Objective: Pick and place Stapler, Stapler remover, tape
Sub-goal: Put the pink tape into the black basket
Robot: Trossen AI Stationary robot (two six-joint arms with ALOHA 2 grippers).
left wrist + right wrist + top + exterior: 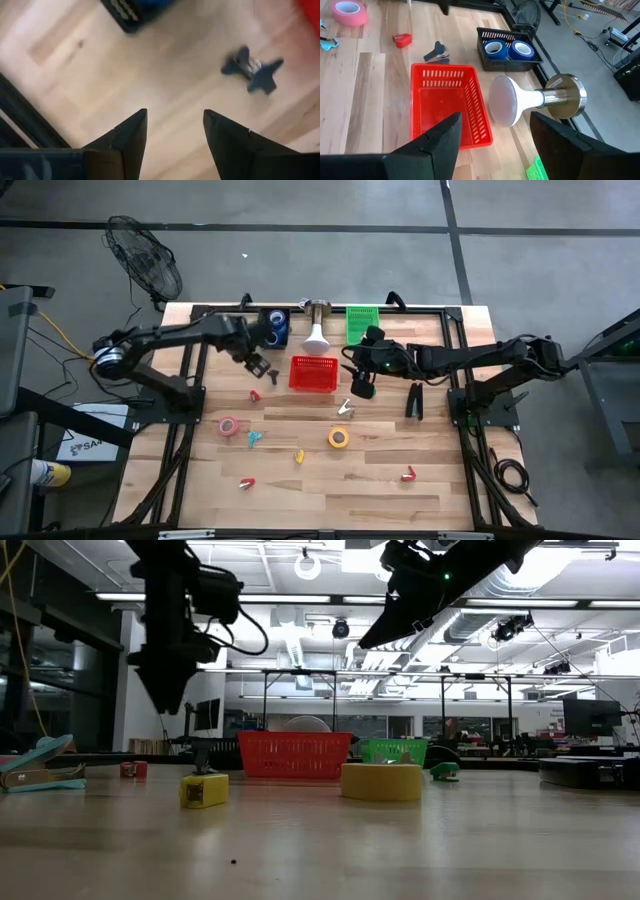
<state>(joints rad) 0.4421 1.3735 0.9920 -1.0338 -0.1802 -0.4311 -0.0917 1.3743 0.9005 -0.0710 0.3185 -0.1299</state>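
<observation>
Both sets of jaws are standing open with nothing between them: the left gripper (pixel 258 363) is hanging over bare wood beside the dark staple remover (pixel 271 372), and the right gripper (pixel 360 385) is hovering just off the right side of the red basket (pixel 313 374). Seen from the left wrist, that dark remover (pixel 252 74) is lying flat, its long axis running diagonally, apart from the fingertips (pixel 135 122). The right wrist view is looking down into the red basket (pixel 446 107), which is showing nothing inside. Behind it a dark basket (pixel 510 48) is holding two blue tape rolls (pixel 522 49). On the open table, the pink tape roll (pixel 228 425) is lying flat toward the left, and the yellow tape roll (pixel 339 438) is lying flat nearer the middle, both with hollow centres facing up. A black stapler (pixel 414 401) is lying right of the basket, its long axis running roughly front to back. Small removers are scattered around: red ones (pixel 255 394) near the left gripper and at the front, a teal one (pixel 254 437) beside the pink roll, a yellow one (pixel 298 456). The front strip of the table (pixel 330 505) is offering free room.
</observation>
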